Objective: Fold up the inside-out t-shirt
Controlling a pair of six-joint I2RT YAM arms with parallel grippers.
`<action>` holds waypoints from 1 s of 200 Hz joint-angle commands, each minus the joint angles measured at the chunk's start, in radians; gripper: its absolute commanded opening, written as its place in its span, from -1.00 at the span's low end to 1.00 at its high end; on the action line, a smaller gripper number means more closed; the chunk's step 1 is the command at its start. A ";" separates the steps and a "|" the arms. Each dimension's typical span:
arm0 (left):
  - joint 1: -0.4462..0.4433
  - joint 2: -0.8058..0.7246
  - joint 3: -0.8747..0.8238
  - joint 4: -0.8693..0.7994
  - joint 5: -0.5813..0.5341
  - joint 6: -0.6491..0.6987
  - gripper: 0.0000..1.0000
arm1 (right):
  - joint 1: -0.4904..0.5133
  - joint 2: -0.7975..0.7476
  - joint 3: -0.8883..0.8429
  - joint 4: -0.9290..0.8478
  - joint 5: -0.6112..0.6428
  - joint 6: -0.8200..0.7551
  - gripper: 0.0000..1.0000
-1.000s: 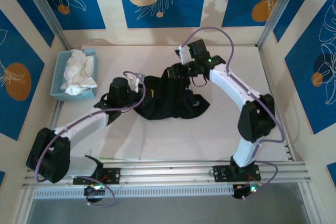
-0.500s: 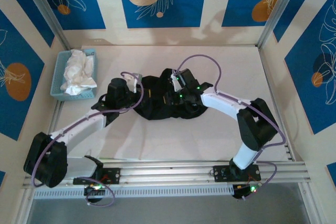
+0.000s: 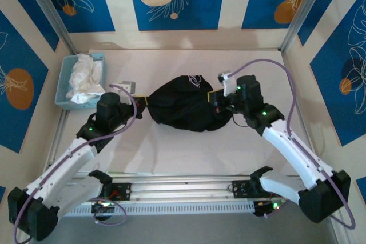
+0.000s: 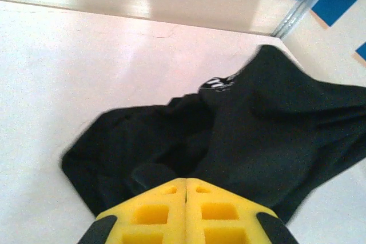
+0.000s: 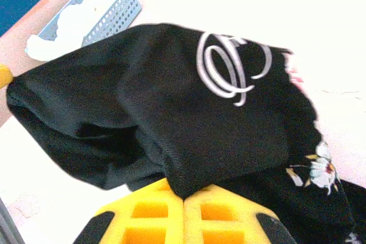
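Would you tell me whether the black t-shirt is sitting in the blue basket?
No, the black t-shirt is bunched at mid-table, apart from the blue basket, which holds a white garment.

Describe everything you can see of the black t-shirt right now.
The black t-shirt is soft, matte cloth, bunched into a wrinkled mound over the middle of the table, right of the blue basket. It spans between the two hands: the left hand is shut on its left edge, the right hand on its right. A white looped logo faces up, and a small flower print shows near the right hand. Whether its underside touches the table is unclear.
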 commanded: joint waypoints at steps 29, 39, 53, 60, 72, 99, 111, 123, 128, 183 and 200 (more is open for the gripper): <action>0.004 0.038 -0.119 -0.063 -0.076 -0.016 -1.00 | -0.065 0.016 -0.151 0.053 -0.235 0.027 -1.00; -0.002 0.049 -0.132 -0.034 -0.060 -0.023 -0.93 | -0.065 0.035 -0.160 0.071 -0.245 0.031 -1.00; -0.015 0.063 -0.136 -0.012 -0.042 -0.017 -0.78 | -0.065 0.056 -0.162 0.078 -0.253 0.029 -1.00; -0.025 0.072 -0.132 -0.009 -0.041 -0.008 -0.68 | -0.066 0.063 -0.163 0.081 -0.257 0.029 -1.00; -0.051 0.082 -0.122 -0.006 -0.050 0.020 -0.38 | -0.066 0.068 -0.171 0.089 -0.264 0.032 -1.00; -0.164 0.109 -0.091 0.012 -0.158 0.132 0.02 | -0.064 0.070 -0.185 0.092 -0.277 0.035 -1.00; -0.217 0.140 -0.069 0.042 -0.164 0.209 0.09 | -0.064 0.067 -0.184 0.090 -0.281 0.034 -1.00; -0.261 0.194 -0.041 0.068 -0.148 0.285 0.16 | -0.064 0.065 -0.178 0.084 -0.289 0.024 -1.00; -0.274 0.223 -0.026 0.071 -0.146 0.314 0.18 | -0.063 0.063 -0.174 0.078 -0.289 0.020 -1.00; -0.313 0.485 0.115 0.078 0.014 0.475 0.31 | -0.065 0.046 -0.162 0.039 -0.285 0.008 -1.00; -0.312 0.546 0.156 0.057 0.000 0.496 0.28 | -0.067 0.039 -0.167 0.037 -0.283 0.007 -1.00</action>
